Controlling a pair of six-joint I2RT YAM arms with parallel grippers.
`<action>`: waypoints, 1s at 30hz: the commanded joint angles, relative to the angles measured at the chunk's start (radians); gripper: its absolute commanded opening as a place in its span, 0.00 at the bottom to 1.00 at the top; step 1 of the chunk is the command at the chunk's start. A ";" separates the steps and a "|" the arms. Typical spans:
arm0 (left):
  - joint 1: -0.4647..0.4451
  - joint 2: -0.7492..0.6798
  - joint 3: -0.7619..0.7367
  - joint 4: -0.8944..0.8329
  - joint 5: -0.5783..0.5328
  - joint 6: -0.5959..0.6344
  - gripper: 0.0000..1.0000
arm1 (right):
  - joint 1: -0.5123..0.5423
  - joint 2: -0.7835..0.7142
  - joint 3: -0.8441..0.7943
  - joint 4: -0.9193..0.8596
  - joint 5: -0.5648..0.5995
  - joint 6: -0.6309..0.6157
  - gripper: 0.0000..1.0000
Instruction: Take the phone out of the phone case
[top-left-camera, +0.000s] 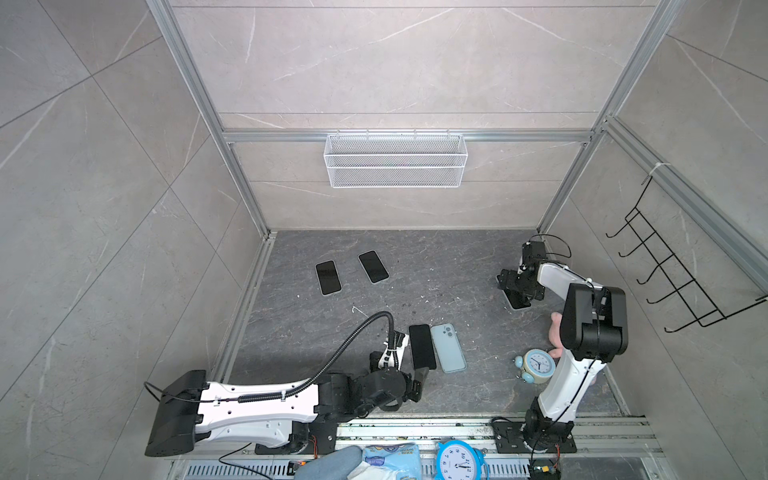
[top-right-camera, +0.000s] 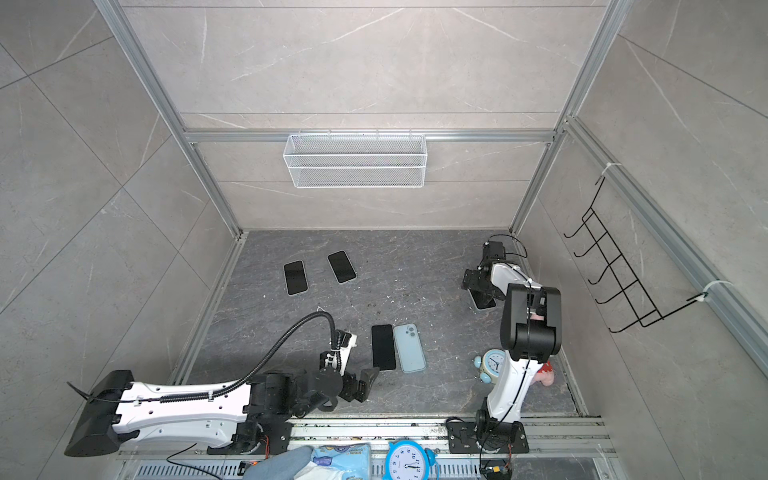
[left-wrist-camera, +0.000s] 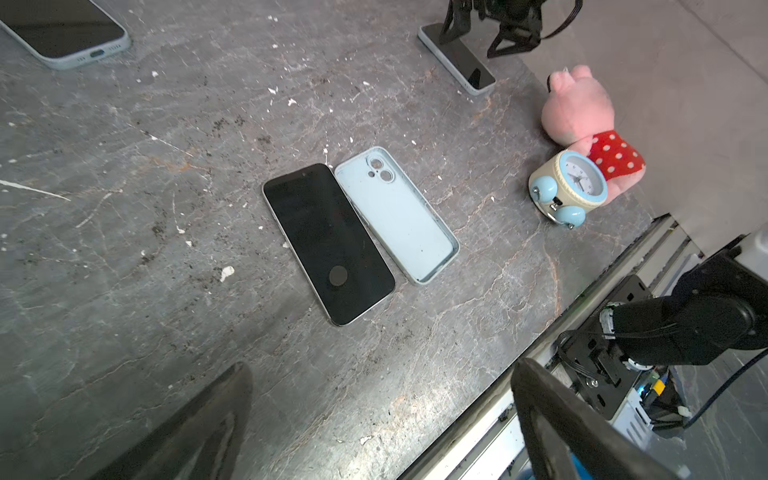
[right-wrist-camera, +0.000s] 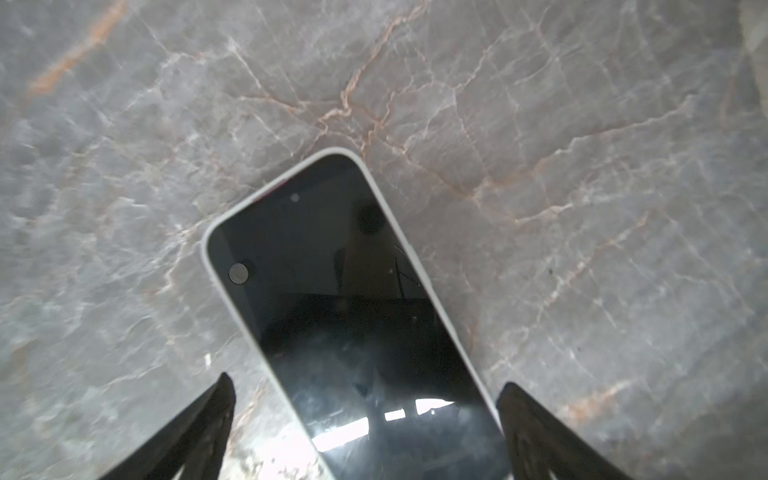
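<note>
Table (top-left-camera: 457, 257), dark stone; contents are being listed left to right.

1. First cased phone (top-left-camera: 328, 277) and second cased phone (top-left-camera: 373, 266): being shown screen up, side by side at the far left, well apart from both grippers.
2. Left gripper (left-wrist-camera: 384, 365): its fingers (left-wrist-camera: 199, 419) are being held wide, with nothing between them.
3. Bare phone (top-left-camera: 422, 347): being shown flat, screen up, ahead of those fingertips and outside their gap.
4. Empty case (top-left-camera: 448, 348): pale blue, hollow side up, being shown just beside the bare phone's right edge.
5. Right gripper (right-wrist-camera: 368, 381): fingers are being held wide astride a third cased phone (right-wrist-camera: 345, 311); contact cannot be told.
6. Alarm clock (top-left-camera: 537, 365) and plush toy (left-wrist-camera: 582, 108): being shown together near the right arm.
</note>
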 joint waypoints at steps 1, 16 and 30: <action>-0.012 -0.082 0.010 -0.032 -0.083 0.066 0.99 | -0.011 0.041 0.044 -0.045 0.008 -0.054 1.00; -0.024 -0.245 0.100 -0.127 -0.358 0.316 1.00 | -0.011 0.019 -0.021 -0.005 -0.095 -0.081 0.99; -0.022 -0.352 0.099 -0.177 -0.388 0.276 0.99 | 0.035 -0.026 -0.050 -0.053 -0.083 -0.067 0.97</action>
